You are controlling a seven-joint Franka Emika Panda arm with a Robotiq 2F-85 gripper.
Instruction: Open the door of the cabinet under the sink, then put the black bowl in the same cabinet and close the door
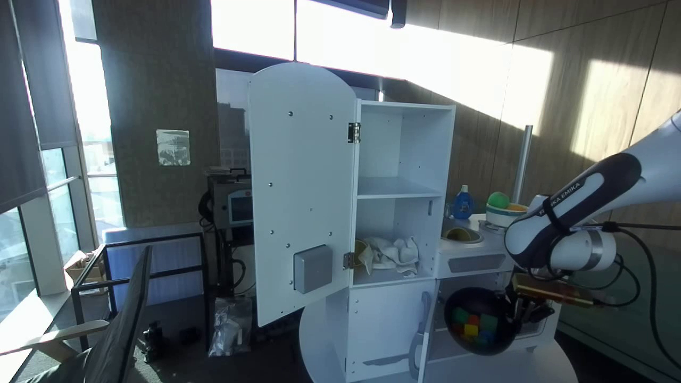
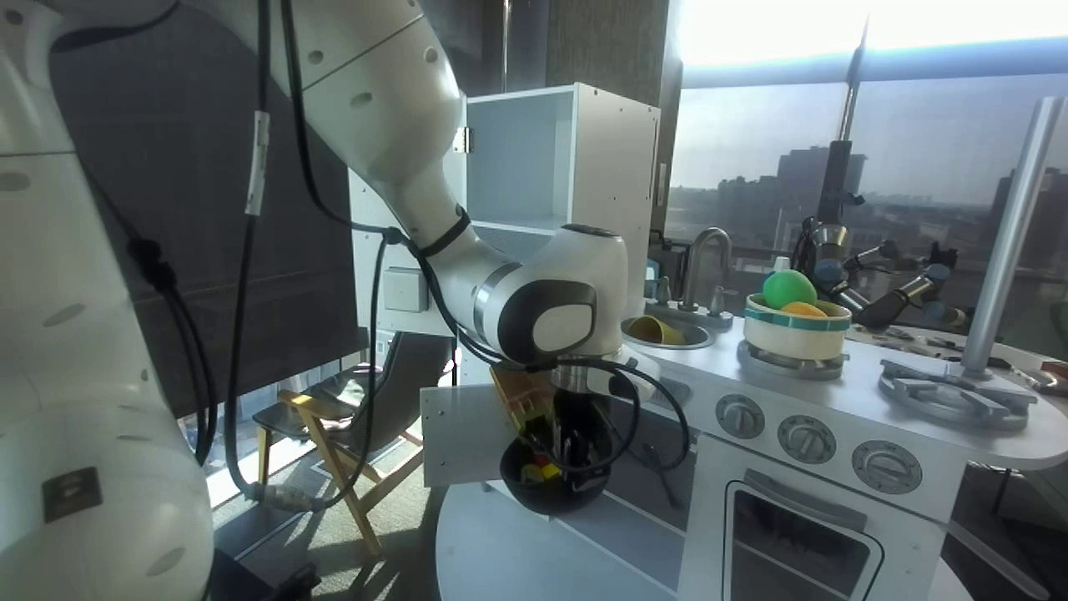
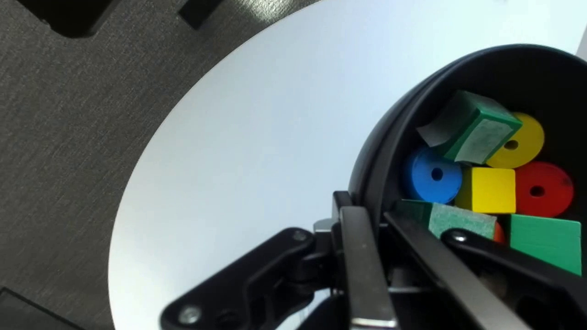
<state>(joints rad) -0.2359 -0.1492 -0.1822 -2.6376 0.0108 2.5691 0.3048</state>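
The black bowl (image 3: pixel 545 78) hangs in front of the cabinet (image 2: pixel 634 484), with the door (image 2: pixel 455 434) open. The pincer (image 3: pixel 369 213) pinches the rim (image 3: pixel 403 123) at one side. The bowl looks stiff and slippery; the blocks (image 3: pixel 493 190) inside probably add weight, so this rim must be held firmly.

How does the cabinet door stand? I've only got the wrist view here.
Observer: An exterior view shows the door open.
Operator: Is the black bowl inside the cabinet yet?
Observer: No, both exterior views show it outside, hanging in front.
Operator: Is it level?
Observer: No, it's tilted: an exterior view looks into its mouth at the blocks.
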